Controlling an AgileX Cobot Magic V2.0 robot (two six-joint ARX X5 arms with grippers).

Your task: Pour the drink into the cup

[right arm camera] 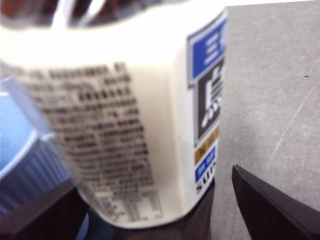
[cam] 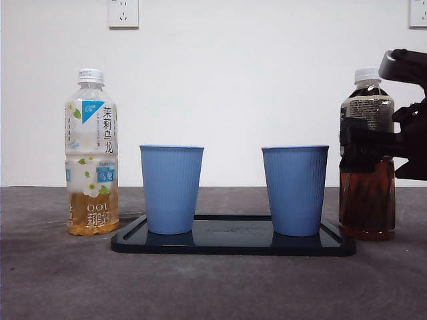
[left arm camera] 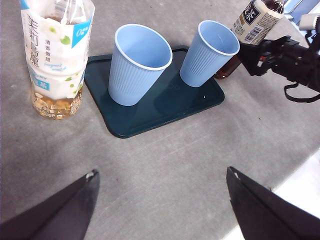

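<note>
R gripper (cam: 363, 143) is reaching around the dark bottle (cam: 366, 200) right of the tray (cam: 233, 248), jaws apart (not clamped); L gripper (left arm camera: 160, 200) is waiting, jaws apart.

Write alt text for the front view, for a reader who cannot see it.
The right claw reaches in from the right edge around a dark tea bottle standing on the grey table. Beside it, two blue cups stand upright on a dark tray. A pale, partly filled tea bottle stands at the left.
</note>
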